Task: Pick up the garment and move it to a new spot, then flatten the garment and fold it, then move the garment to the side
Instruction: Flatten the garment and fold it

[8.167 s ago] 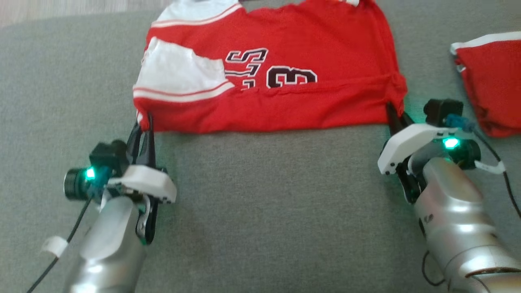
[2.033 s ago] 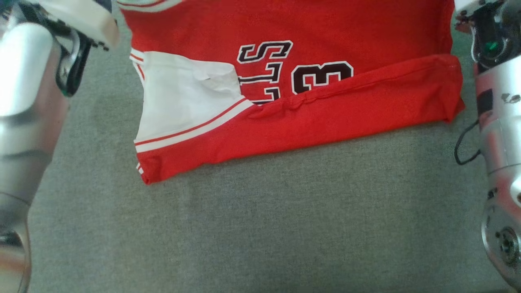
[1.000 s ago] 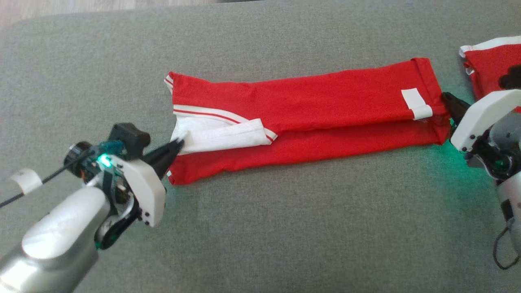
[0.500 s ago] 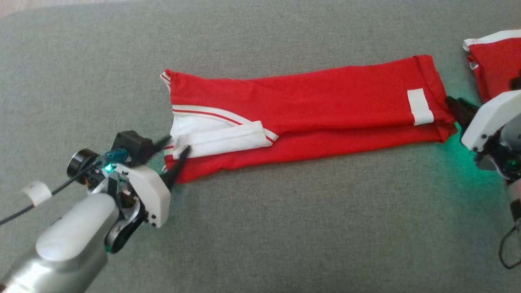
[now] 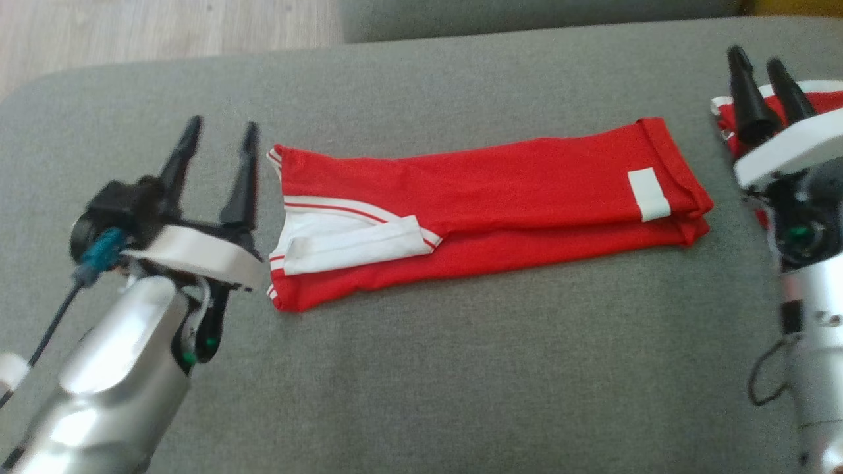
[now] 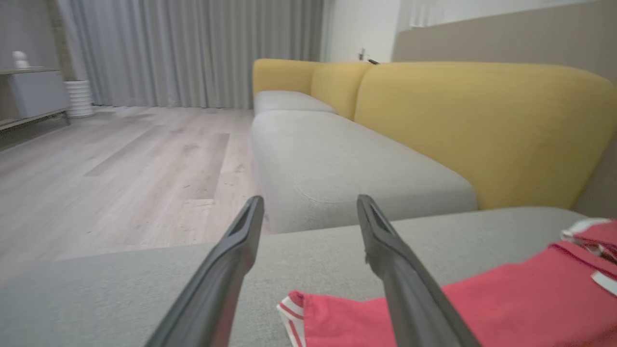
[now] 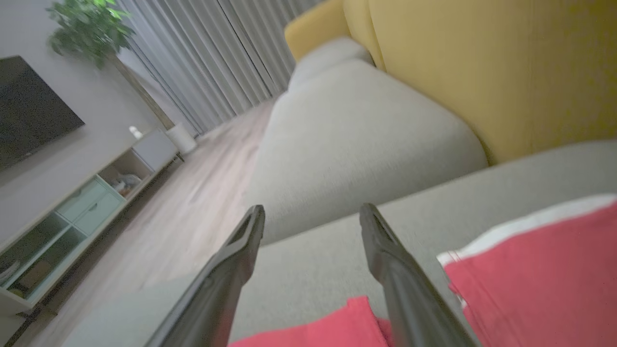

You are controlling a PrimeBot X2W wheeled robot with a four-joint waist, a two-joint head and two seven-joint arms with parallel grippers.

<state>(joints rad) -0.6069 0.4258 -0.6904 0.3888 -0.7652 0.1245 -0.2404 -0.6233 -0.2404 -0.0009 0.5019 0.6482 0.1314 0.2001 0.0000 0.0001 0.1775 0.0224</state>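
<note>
Two short ends are where we would take this red jersey (image 5: 500,191) — it lies folded into a long strip across the middle of the grey cushion (image 5: 461,368), between our arms. We judge it light, thin and limp, with layers that could slide apart, so each pinch should catch every layer at a corner, not just the top one. Our left gripper (image 5: 221,126) hovers just beside the white-trimmed end (image 5: 349,237), jaws spread and empty. Our right gripper (image 5: 755,59) stands near the end with the white label (image 5: 649,194), jaws likewise spread, holding nothing — over a second red garment (image 5: 823,99).
</note>
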